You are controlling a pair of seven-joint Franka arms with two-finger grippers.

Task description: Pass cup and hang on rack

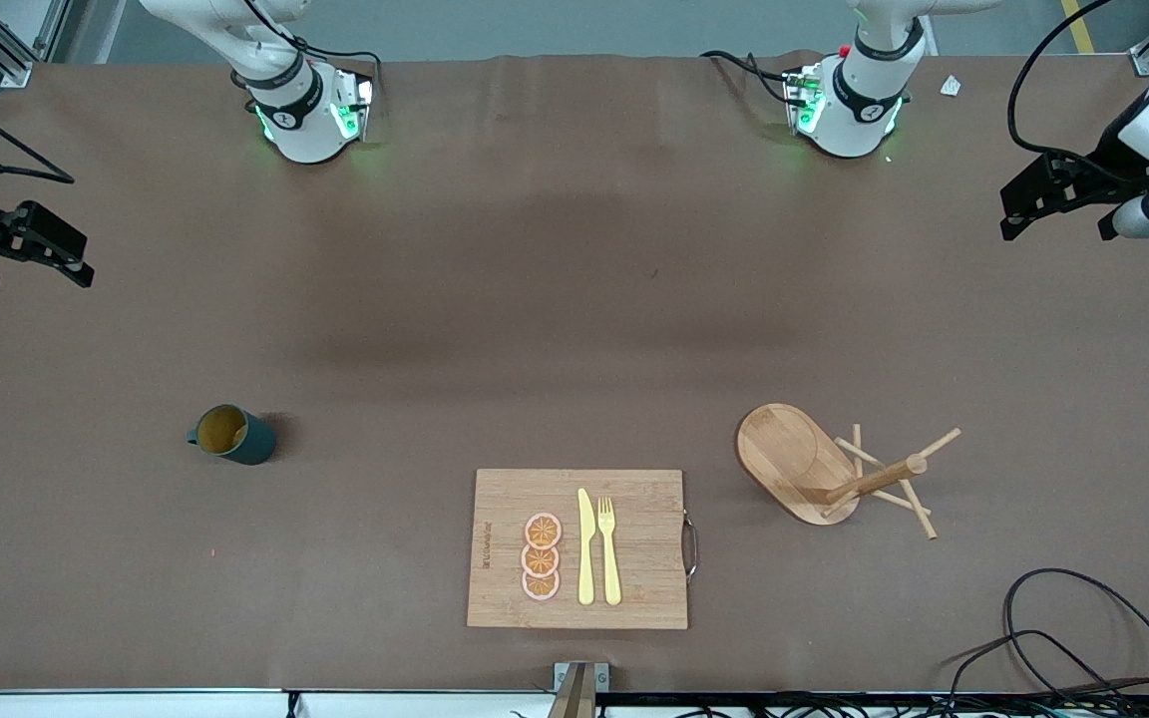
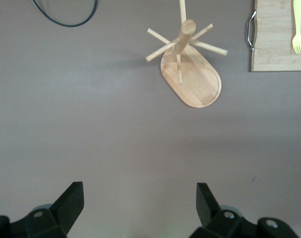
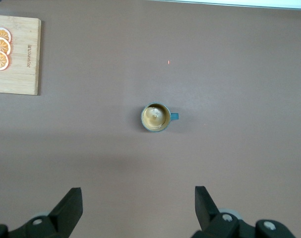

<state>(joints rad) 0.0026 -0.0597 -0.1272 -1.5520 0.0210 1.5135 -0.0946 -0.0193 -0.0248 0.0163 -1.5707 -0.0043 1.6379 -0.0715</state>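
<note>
The table (image 1: pixel 574 299) wore a matt brown cloth, faintly creased. The cup (image 1: pixel 233 435) looked like smooth, dark teal glazed ware (its inside a duller tan). The rack (image 1: pixel 814 469) and cutting board (image 1: pixel 634 588) showed pale, satiny bamboo grain; the board's handle (image 1: pixel 691 544) was shiny metal. The knife (image 1: pixel 585 548) and fork (image 1: pixel 609 550) seemed yellow plastic.

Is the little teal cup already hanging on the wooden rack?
No, the cup stands upright on the table, well apart from the rack.
</note>
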